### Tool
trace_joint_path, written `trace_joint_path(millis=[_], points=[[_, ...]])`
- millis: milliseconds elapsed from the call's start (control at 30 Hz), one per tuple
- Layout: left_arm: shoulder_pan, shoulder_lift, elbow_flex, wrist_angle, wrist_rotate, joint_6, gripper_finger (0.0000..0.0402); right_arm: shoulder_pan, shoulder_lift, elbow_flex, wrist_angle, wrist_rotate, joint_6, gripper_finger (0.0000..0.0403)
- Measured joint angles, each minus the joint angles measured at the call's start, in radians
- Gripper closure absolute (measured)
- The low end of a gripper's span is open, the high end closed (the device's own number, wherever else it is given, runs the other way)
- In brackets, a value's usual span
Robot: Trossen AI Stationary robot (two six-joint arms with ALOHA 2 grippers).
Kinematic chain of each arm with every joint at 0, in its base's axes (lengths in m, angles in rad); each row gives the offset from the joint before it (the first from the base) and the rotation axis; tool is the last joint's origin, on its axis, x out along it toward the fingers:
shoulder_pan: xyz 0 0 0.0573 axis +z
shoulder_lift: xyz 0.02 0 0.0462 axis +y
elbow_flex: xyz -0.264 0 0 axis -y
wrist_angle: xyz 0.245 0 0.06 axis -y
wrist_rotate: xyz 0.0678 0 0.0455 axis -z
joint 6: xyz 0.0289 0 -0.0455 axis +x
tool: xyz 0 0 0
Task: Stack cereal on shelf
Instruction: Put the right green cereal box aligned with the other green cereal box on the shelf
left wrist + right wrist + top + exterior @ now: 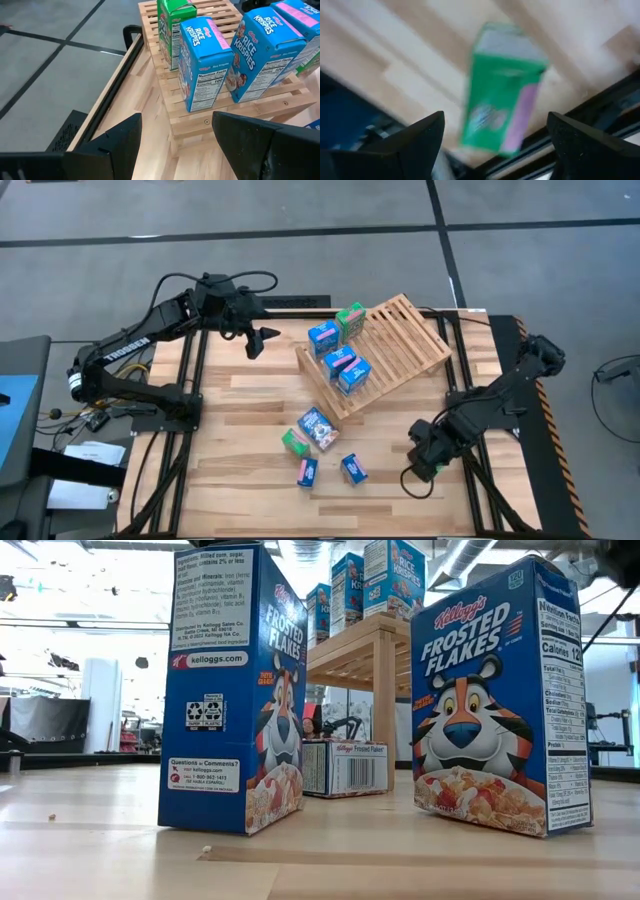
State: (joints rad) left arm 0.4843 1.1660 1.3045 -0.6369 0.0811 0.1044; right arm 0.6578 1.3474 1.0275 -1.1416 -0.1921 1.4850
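Right gripper (492,137) jaws wide, empty; green cereal box (502,90) lies just ahead between them, long axis running away. Left gripper (175,137) jaws open, empty, facing shelf (200,120) w/ upright boxes.

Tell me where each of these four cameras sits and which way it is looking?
High view: above the table, looking straight down on the shelf, loose cereal and both arms.
Low view: at tabletop height, looking level past Frosted Flakes boxes; no arm clearly shows.
Left wrist view: on the left arm, facing the shelf; left gripper open.
Right wrist view: on the right arm, facing a blurred green box; right gripper open.
Shared: high and left wrist views both show the shelved Rice Krispies.
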Motion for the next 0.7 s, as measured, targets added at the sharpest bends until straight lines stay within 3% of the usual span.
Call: trace_joint_path(millis=[233,700], points=[[0.000,0.000,0.000,0.000,-0.002,-0.010,0.0168,0.003,-0.002,-0.072,0.077,0.019,-0.048,0.0039],[0.000,0.000,0.000,0.000,-0.014,-0.008,0.0168,-0.011,-0.002,-0.073,0.080,-0.025,-0.147,0.0191]])
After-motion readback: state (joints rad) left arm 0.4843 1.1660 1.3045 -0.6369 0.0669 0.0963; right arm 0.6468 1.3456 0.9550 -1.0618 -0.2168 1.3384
